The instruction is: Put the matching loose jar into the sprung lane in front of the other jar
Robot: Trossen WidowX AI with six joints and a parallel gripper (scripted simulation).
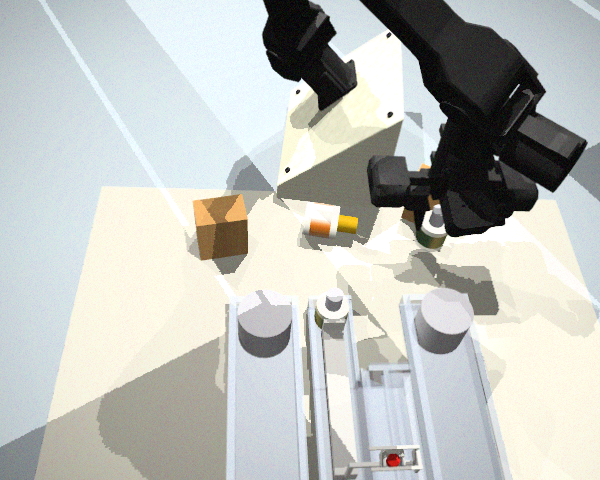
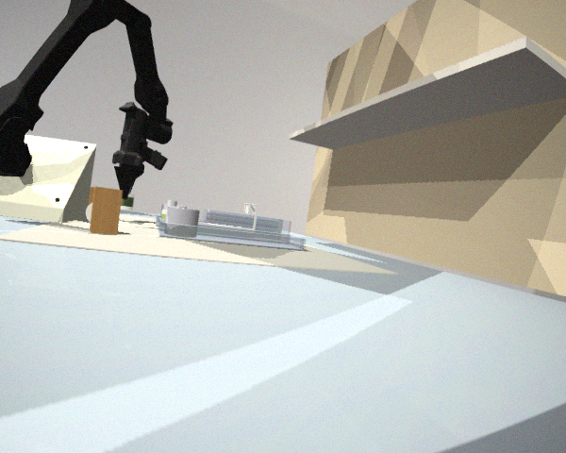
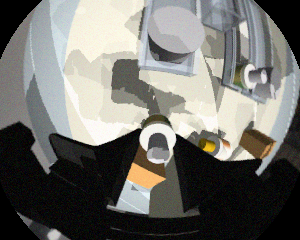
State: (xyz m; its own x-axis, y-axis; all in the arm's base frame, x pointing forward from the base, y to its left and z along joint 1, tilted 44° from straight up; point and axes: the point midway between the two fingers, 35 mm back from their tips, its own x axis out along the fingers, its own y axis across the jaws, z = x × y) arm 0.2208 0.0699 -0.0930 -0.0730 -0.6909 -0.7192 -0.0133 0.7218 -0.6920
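My gripper is shut on the loose white jar with a dark green band and grey cap. The jar is upright at or just above the mat; its base is too unclear to tell contact. The matching-looking jar stands upright at the front end of the narrow middle lane, with the small pusher plate behind it. The pusher's red knob is far back, right of the lane. The low front stop is hard to make out.
A white bottle with a yellow cap lies left of the held jar. One orange box stands further left; another box is close behind the held jar. Grey cylinders stand in the wider side lanes.
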